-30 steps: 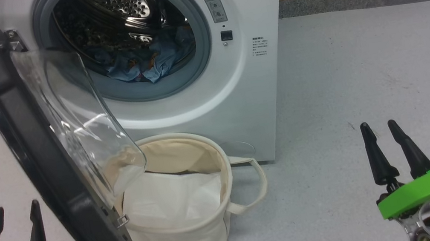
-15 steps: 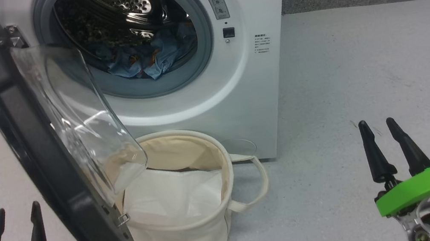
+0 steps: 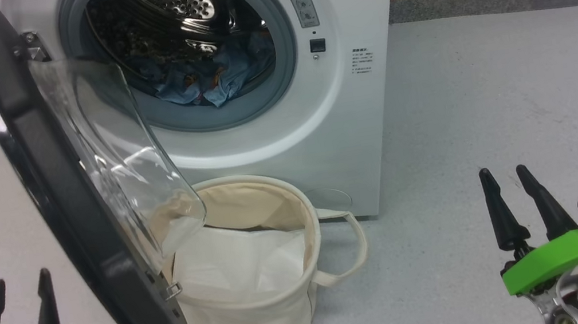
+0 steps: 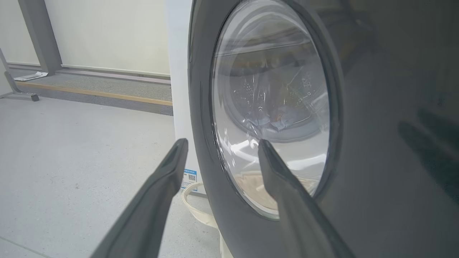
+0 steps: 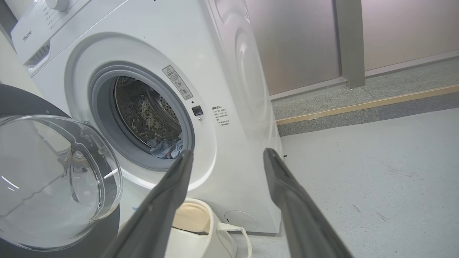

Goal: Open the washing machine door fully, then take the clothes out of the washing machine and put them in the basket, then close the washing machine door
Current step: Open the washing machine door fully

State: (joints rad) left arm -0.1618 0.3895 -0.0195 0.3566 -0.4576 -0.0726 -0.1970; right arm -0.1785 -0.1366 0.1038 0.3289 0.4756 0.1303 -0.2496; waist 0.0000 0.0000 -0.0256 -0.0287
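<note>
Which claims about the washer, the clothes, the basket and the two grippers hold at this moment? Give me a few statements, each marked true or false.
1. The washing machine door stands open. True.
2. The clothes already lie in the basket. False: the blue clothes lie in the drum; the basket holds a white sheet.
3. The left gripper is shut on the door's rim. False: it is open and, in the head view, apart from the door.
4. The right gripper is open and holds nothing. True.
5. The basket stands on the floor in front of the washing machine. True.
</note>
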